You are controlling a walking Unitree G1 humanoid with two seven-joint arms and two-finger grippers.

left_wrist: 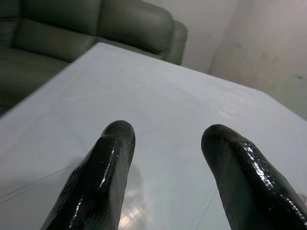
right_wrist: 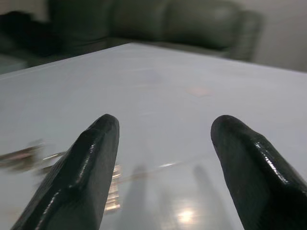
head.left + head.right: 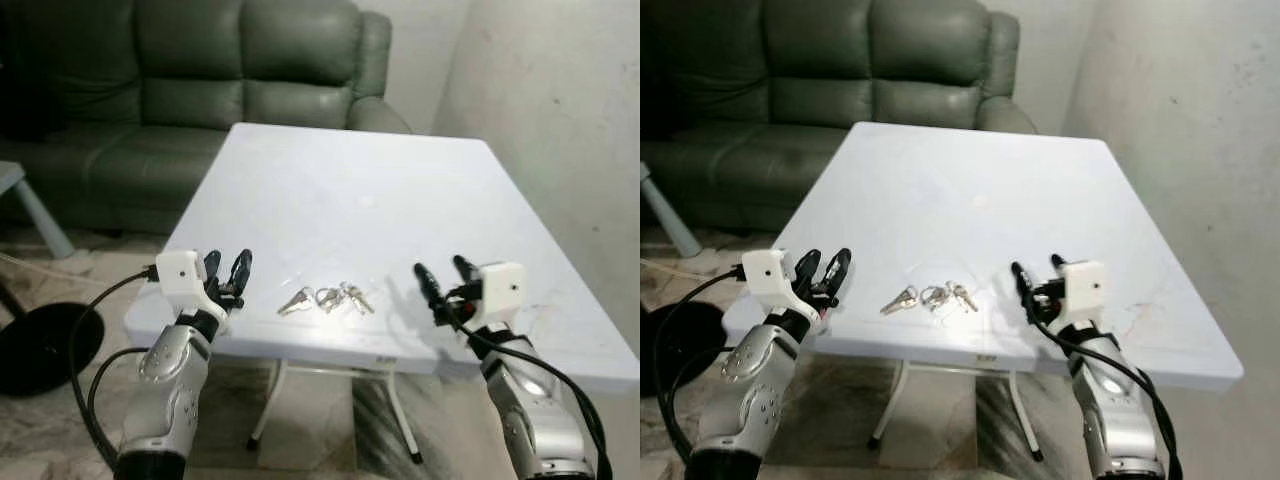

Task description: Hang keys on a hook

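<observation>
A bunch of keys point(image 3: 326, 298) is seen lying flat on a white square table point(image 3: 400, 190), close to the near edge and roughly midway between the two grippers. The bunch is made up of several small silvery metal keys fanned out from a ring; individual cuts and any tag are too small to be made out. The tabletop is smooth and slightly glossy, with faint marks and soft reflections, and it is carried on thin white metal legs.

The left gripper point(image 3: 227, 268) is held at the near left edge of the table, its two glossy black fingers spread apart with nothing between them. The right gripper point(image 3: 444, 274) is held over the near right part of the tabletop, its fingers likewise parted and empty. Both are set apart from the keys. Each wrist is capped by a white boxy housing above a silver, perforated arm, with black cables looped beside the left arm.

In the left wrist view, bare tabletop is shown between the rounded fingers point(image 1: 100, 177). In the right wrist view, the keys are caught as a blurred, glinting shape beside one finger point(image 2: 81, 167).

A dark green leather sofa point(image 3: 200, 90) with padded cushions stands behind the table, beside a plain pale wall point(image 3: 560, 110). A round black base point(image 3: 40, 345) rests on the marbled floor at the left.
</observation>
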